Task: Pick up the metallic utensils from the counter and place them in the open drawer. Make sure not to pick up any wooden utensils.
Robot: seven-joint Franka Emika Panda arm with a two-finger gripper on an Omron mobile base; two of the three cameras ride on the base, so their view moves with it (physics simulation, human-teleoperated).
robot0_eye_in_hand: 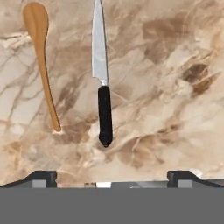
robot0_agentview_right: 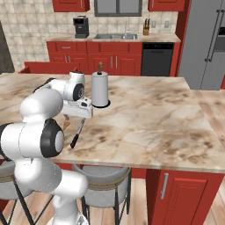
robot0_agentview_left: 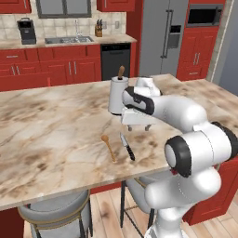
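A beige-brown marbled counter [robot0_agentview_left: 56, 130] with darker brown veins. Near its front edge lie a knife [robot0_eye_in_hand: 103, 83] with a black handle and silver blade, and beside it a light orange-brown wooden spoon [robot0_eye_in_hand: 41, 61]. A white paper towel roll [robot0_agentview_right: 99, 90] stands on a brown-tipped holder. The robot arm [robot0_agentview_left: 186, 139] is white with dark joints. Cabinets [robot0_agentview_left: 51, 67] behind are red.

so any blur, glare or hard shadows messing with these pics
Hand view: sharp, flat light; knife and wooden spoon cast barely any shadow, no glare on the blade. Both base views: softer and grainier, even light, faint shadow under the paper towel holder.
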